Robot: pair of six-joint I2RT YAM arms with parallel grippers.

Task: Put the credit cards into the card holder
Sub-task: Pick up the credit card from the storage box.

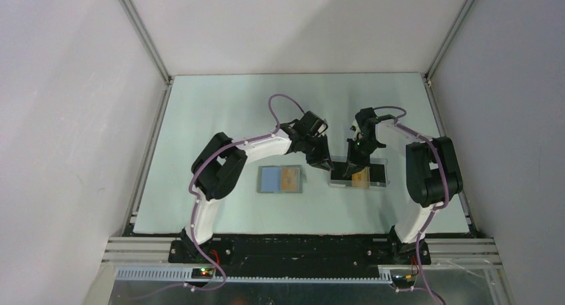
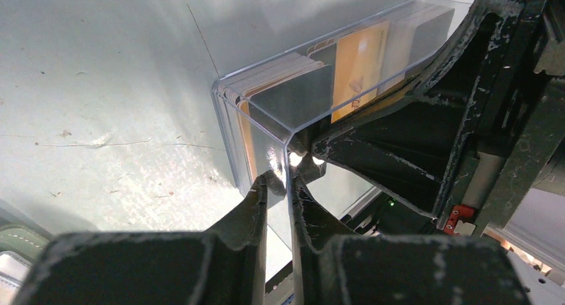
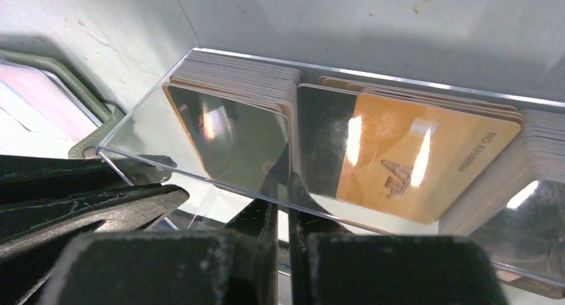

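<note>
Though open, card holder (image 1: 270, 180) lengthwise left-right.

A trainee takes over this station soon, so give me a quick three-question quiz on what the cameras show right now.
1. True or false: the card holder lies open on the table, with an orange card showing on its inside.
2. What does the left claw pinch? A) an orange card B) the corner wall of the clear tray C) the card holder's snap tab
3. Where are most of the credit cards stacked?

Key: 1 true; 2 B; 3 in the clear tray, lying flat.
</note>
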